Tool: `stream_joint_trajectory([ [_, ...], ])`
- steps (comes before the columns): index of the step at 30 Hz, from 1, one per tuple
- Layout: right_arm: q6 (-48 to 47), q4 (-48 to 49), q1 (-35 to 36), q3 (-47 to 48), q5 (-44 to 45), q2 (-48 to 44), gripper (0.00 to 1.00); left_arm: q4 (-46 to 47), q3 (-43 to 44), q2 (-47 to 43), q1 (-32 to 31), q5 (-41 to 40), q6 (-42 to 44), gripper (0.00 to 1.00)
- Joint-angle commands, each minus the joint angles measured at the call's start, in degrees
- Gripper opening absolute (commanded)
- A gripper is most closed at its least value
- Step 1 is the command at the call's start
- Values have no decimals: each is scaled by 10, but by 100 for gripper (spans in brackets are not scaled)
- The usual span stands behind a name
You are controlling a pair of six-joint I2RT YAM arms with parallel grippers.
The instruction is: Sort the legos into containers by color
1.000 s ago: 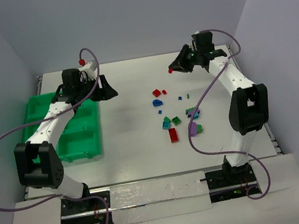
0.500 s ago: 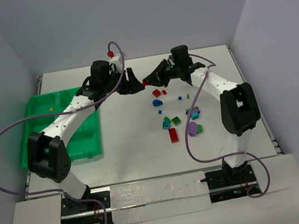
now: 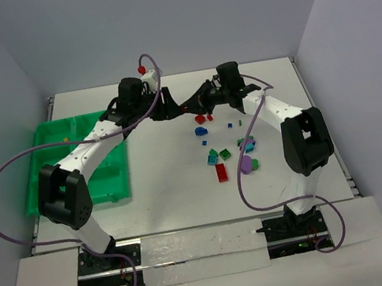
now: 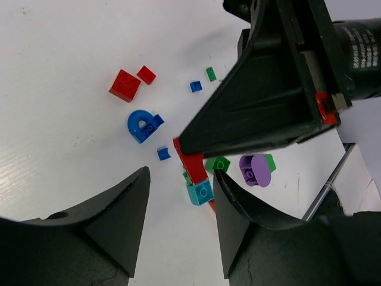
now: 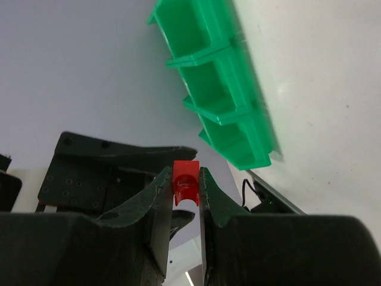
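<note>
My right claw pinches a small red brick, its end between the jaws of my left claw, which stand spread and hold nothing. Loose legos lie at five o'clock from them, the green tray at nine.

Our left arm stretches forward and toward the right. Our right arm stretches forward and toward the left, so the two grippers face each other tip to tip. Our left gripper has its fingers spread apart with the end of a small red lego between their tips. Our right gripper pinches the same lego at its fingertips.
</note>
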Motion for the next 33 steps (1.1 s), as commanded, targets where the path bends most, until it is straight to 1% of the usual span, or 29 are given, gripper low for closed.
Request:
stream_joint_trajectory([
  [1,9,39,9,-7,-22,-39,0,12,35,14,-2,-5,-12,55],
  [4,13,47,13,-6,-28,-40,0,11,34,19,-2,-6,-11,52],
  [5,13,48,14,-5,-30,-39,0,10,32,19,-2,-7,-10,48],
  [6,13,49,14,-5,-30,-40,0,10,31,19,-2,-7,-10,47],
  [9,11,54,18,-6,-33,-41,0,8,26,14,-2,-12,-6,29],
  [10,10,54,20,-8,-33,-40,1,5,23,10,-1,-17,-3,14],
  [11,10,55,20,-11,-34,-38,4,3,22,4,-1,-20,1,3],
  [12,10,56,20,-13,-34,-35,10,-1,19,-1,0,-24,4,1],
  [14,11,60,20,-16,-36,-33,20,-5,11,-10,4,-28,12,0],
  [15,11,62,19,-18,-36,-32,27,-8,8,-15,6,-29,16,0],
  [16,11,63,19,-19,-36,-31,40,-12,3,-25,14,-28,24,0],
  [17,10,63,19,-18,-37,-29,56,-17,-3,-38,23,-26,36,0],
  [18,6,63,18,-17,-37,-28,61,-28,-16,-46,31,-25,43,0],
  [19,5,63,15,-15,-37,-26,69,-32,-27,-57,44,-20,54,0],
  [20,3,62,15,-13,-36,-26,71,-39,-30,-60,48,-19,57,0],
  [22,-7,56,7,-7,-34,-21,83,-71,-49,-85,84,-3,81,0],
  [23,-13,53,3,-5,-32,-19,88,-87,-57,-98,107,8,95,0],
  [24,-18,50,-2,-3,-32,-18,91,-103,-63,-112,135,23,114,0],
  [25,-24,49,-4,-1,-31,-17,93,-118,-68,-117,145,29,121,0],
  [28,-67,29,-15,13,-28,-13,96,-188,-79,-153,227,62,203,0],
  [30,-104,9,-18,25,-21,-14,96,-221,-88,-172,274,66,241,0],
  [32,-138,-15,-21,37,-9,-16,96,-271,-91,-188,337,76,284,0],
  [33,-157,-39,-21,45,1,-17,96,-285,-89,-191,386,81,312,0],
])
